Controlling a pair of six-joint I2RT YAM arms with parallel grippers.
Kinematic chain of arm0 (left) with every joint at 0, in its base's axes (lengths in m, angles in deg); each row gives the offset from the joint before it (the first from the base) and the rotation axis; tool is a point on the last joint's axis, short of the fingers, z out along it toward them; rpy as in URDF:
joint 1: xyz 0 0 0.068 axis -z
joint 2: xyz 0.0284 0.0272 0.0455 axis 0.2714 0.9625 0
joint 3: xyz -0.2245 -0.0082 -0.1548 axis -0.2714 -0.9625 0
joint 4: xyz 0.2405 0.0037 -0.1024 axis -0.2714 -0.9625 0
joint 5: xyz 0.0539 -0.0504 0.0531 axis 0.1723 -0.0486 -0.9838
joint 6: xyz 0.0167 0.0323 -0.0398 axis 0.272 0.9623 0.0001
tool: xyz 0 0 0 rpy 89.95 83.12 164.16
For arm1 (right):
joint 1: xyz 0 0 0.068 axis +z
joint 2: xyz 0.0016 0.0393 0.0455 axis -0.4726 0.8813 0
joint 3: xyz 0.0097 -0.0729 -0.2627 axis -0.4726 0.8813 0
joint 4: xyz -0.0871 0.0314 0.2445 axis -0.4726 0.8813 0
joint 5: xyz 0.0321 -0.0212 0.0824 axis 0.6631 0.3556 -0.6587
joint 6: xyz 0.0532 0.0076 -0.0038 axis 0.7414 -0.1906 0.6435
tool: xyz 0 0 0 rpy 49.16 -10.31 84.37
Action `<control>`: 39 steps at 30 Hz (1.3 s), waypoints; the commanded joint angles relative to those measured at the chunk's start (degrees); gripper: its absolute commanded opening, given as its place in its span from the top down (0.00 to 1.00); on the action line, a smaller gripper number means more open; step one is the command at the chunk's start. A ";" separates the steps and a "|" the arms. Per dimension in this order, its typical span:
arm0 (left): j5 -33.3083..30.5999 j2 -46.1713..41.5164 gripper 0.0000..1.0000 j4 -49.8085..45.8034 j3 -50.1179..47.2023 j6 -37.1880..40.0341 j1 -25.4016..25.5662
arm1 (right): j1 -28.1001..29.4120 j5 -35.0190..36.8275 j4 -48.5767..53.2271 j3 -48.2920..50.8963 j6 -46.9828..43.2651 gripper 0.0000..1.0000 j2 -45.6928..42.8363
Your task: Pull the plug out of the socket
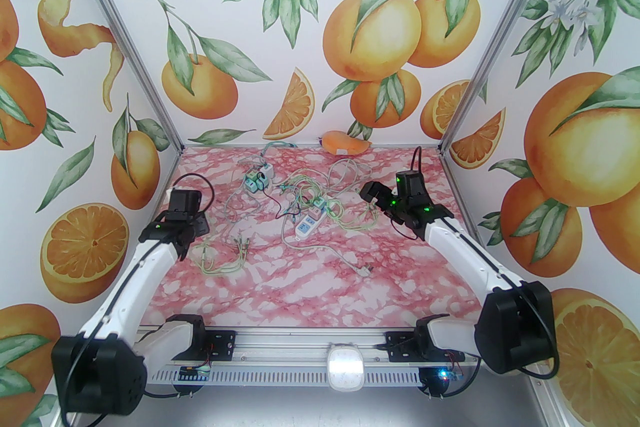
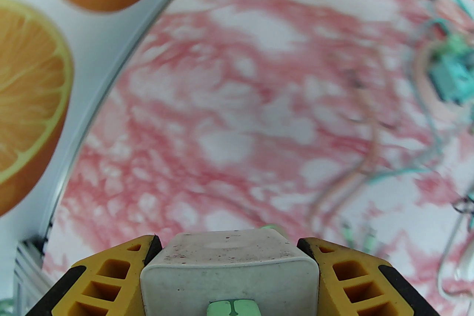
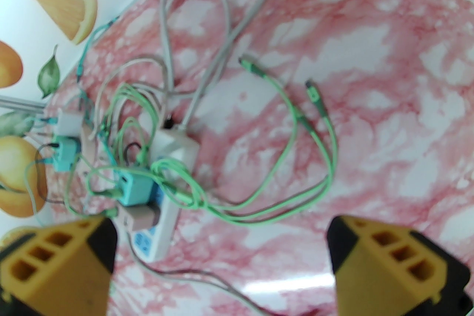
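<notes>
The left claw [image 2: 226, 243] grasps a white plug [image 2: 229, 270], apparently already free of the power strip [image 3: 161, 242]. The right claw [image 3: 220, 233] hangs released above the strip; next, set the plug down.

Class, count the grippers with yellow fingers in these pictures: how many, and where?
2. The left gripper, on the table's left side, is shut on a white plug; the right gripper hangs open on the right. None seems hidden.
</notes>
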 commanded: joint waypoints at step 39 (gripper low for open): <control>4.04 17.57 0.07 -13.91 7.92 2.02 -14.64 | 4.81 -1.40 -7.58 0.27 3.06 0.00 4.57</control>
